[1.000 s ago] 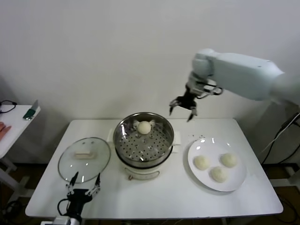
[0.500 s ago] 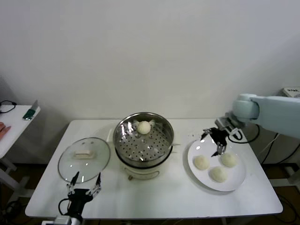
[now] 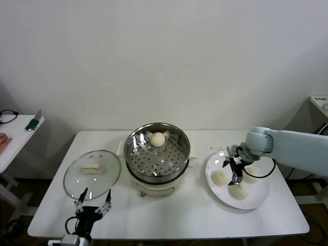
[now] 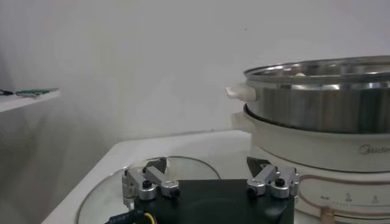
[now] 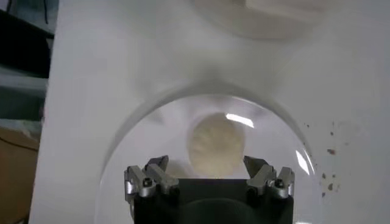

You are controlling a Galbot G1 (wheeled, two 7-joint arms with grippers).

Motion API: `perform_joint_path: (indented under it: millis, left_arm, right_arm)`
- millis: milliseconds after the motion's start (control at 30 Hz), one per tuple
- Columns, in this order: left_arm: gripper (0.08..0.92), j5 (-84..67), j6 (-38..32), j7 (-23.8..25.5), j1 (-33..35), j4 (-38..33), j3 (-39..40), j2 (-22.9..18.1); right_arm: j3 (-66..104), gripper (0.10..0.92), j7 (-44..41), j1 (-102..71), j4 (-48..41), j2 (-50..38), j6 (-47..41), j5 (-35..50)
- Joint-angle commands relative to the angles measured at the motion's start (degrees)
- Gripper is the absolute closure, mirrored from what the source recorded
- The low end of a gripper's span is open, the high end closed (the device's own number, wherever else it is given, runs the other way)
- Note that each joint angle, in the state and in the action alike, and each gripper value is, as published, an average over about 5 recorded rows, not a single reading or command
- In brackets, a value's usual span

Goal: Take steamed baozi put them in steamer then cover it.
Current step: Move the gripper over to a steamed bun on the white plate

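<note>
We see the steamer (image 3: 157, 149) as polished, mirror-bright stainless steel with a perforated metal tray, seated on a smooth cream plastic base (image 4: 317, 146). The steamed baozi (image 5: 216, 145) look matt, soft and smooth-skinned. The plate (image 3: 256, 197) under them is glossy white, catching highlights. The lid (image 3: 92, 174) is clear glass. The surface (image 3: 169, 215) is smooth matt white.

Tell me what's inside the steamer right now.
One bun sits on the perforated tray near the far rim of the steamer. The rest of the tray shows bare. Whatever lies beneath the tray is hidden.
</note>
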Motion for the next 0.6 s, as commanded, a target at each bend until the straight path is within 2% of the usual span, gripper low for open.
perform_joint_path:
  millis: [33, 133, 467, 600]
  left_arm:
    - [0.177, 0.06, -0.03, 0.02, -0.11, 0.4, 0.07, 0.09]
    - [0.177, 0.1, -0.05, 0.02, -0.12, 0.51, 0.09, 0.15]
    - [0.177, 0.32, -0.02, 0.01, -0.17, 0.37, 0.03, 0.23]
    - [0.177, 0.42, 0.09, 0.01, -0.15, -0.01, 0.02, 0.24]
  right_arm:
    - [5.31, 0.203, 1.03, -6.28, -5.49, 3.19, -3.55, -1.35]
    - [5.46, 0.213, 0.92, -6.77, -6.01, 3.87, -3.71, -1.34]
    - [6.21, 0.338, -0.71, -6.83, -6.58, 4.57, -3.66, -1.04]
    - [5.23, 0.363, -3.09, -3.76, -5.41, 3.6, -2.56, 0.44]
